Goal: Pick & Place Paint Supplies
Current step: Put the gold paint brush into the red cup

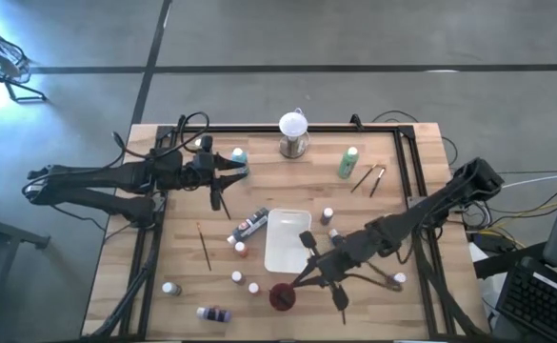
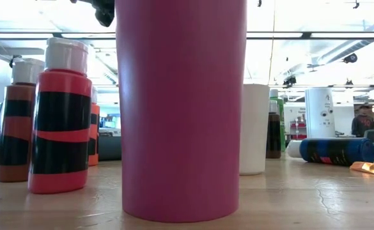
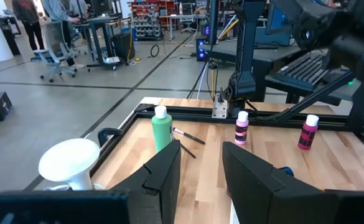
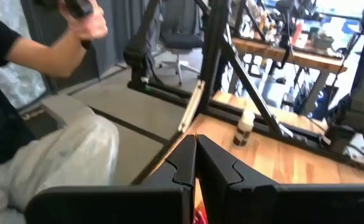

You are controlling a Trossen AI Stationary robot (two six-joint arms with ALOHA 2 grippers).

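Note:
Small white-capped paint bottles are scattered over the wooden table: a teal one [image 1: 238,155], a green one [image 1: 348,162] [image 3: 162,130], a dark blue one lying flat [image 1: 249,225], and several near the front. Two brushes [image 1: 368,179] lie at the far right and one brush [image 1: 205,246] lies left of the white tray [image 1: 283,255]. My left gripper [image 1: 228,173] [image 3: 200,177] hovers level beside the teal bottle, open and empty. My right gripper [image 1: 295,282] [image 4: 195,146] is shut above the far-right rim of the dark red cup [image 1: 283,297] [image 2: 180,108]. Nothing shows between its fingers.
A white funnel-like dish on a metal base [image 1: 293,126] [image 3: 70,163] stands at the far middle. Black frame rails [image 1: 407,181] run along the table's sides. A seated person [image 4: 38,143] is just beyond the near edge. Another brush [image 1: 378,278] and a bottle [image 1: 399,279] lie under my right arm.

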